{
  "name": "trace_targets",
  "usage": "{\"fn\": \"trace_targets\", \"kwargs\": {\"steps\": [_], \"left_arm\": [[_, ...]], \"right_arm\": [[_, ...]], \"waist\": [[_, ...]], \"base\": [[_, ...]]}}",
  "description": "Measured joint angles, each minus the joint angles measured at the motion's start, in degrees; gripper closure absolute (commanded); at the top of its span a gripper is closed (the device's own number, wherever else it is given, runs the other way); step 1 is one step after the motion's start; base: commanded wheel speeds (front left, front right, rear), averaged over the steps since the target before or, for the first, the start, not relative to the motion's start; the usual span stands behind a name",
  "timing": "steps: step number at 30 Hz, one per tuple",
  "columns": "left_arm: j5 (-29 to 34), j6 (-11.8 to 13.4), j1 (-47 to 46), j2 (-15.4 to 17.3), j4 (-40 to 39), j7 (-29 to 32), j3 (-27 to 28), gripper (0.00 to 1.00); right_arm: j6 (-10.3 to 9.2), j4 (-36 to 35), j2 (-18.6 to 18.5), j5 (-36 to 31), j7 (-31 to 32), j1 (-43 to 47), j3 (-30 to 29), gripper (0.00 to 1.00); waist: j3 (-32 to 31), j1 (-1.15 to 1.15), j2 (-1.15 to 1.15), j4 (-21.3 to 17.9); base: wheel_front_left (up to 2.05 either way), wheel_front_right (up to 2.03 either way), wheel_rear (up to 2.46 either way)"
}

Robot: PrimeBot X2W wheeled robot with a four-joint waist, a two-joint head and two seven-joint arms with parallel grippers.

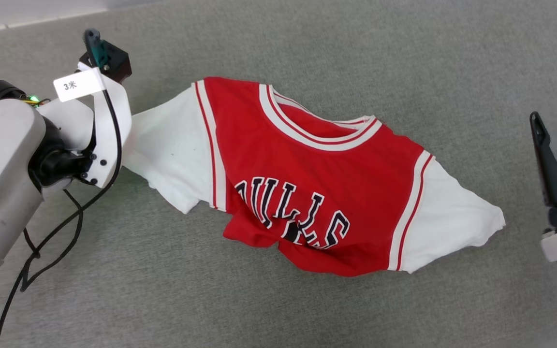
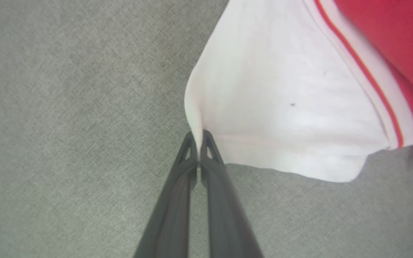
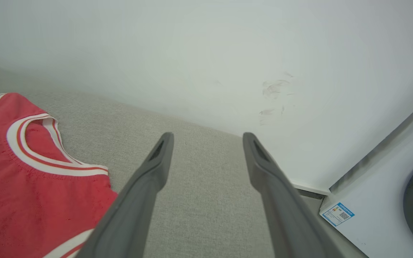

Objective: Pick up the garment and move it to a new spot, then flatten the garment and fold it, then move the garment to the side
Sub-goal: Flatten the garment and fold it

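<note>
The garment (image 1: 317, 169) is a red jersey with white sleeves and black letters. It lies chest-up and rumpled on the grey fabric surface (image 1: 307, 43), with its lower hem bunched under. In the left wrist view my left gripper (image 2: 199, 138) is shut on the edge of its white sleeve (image 2: 281, 89), which is pulled into a pinch. In the head view that arm's white wrist (image 1: 99, 121) covers the sleeve's end. My right gripper (image 3: 208, 139) stands open and holds nothing, off the garment's (image 3: 23, 186) collar side. One of its dark fingers (image 1: 547, 159) shows at the right edge.
A black cable (image 1: 51, 232) hangs from the left arm onto the surface. Beyond the surface's far edge stands a white wall (image 3: 206, 53). A white appliance (image 3: 378, 200) with a small label is at the right.
</note>
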Motion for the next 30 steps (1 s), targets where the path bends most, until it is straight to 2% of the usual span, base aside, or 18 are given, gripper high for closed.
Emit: {"fn": "trace_targets", "kwargs": {"steps": [4, 10, 13, 15, 19, 21, 24, 30], "left_arm": [[-1.2, 0.0, 0.0, 1.0, -1.0, -2.4, -0.7, 1.00], [-2.3, 0.0, 0.4, 1.9, -2.4, -4.2, -2.0, 1.00], [-2.6, 0.0, 0.4, 2.1, -2.7, -4.8, -2.2, 1.00], [-2.6, 0.0, 0.3, 2.0, -2.9, -5.1, -2.3, 1.00], [-2.5, 0.0, -0.7, 1.4, -3.2, -5.7, -2.3, 1.00], [-2.4, 0.0, -1.0, 1.3, -3.3, -5.8, -2.4, 1.00], [-2.0, 0.0, -2.3, 0.5, -3.7, -6.0, -2.6, 1.00], [-1.9, 0.0, -3.3, 0.1, -3.7, -6.4, -3.4, 1.00]], "right_arm": [[0.01, -0.4, -9.4, 4.3, 12.8, -1.7, 3.6, 0.00], [0.01, -0.6, -23.1, 21.6, 36.1, -4.4, 12.2, 0.00], [0.00, 0.4, -27.1, 28.5, 46.2, -5.9, 15.1, 0.00], [0.01, 1.6, -27.9, 31.8, 51.3, -6.9, 16.8, 0.00], [0.01, 4.8, -27.5, 34.0, 56.2, -10.1, 20.0, 0.00], [0.00, 5.8, -27.0, 34.2, 56.7, -10.9, 20.8, 0.00], [0.00, 10.8, -24.1, 33.8, 56.4, -12.8, 24.6, 0.00], [-0.01, 16.3, -23.1, 32.2, 53.9, -14.6, 31.3, 0.00]], "waist": [[-2.1, 0.00, 0.00, 1.3], [-3.7, 0.00, 0.00, 3.7], [-3.5, -0.01, 0.00, 4.6], [-3.0, 0.00, 0.00, 5.0], [-1.7, 0.00, 0.00, 5.7], [-1.3, 0.00, 0.00, 5.9], [0.4, 0.00, 0.00, 6.6], [2.0, 0.00, 0.00, 7.4]], "base": [[0.00, 0.00, 0.00], [0.00, 0.00, 0.00], [0.00, 0.00, 0.00], [0.00, 0.00, 0.00], [0.00, 0.00, 0.00], [0.00, 0.00, 0.00], [0.00, 0.00, 0.00], [0.00, 0.00, 0.00]]}}
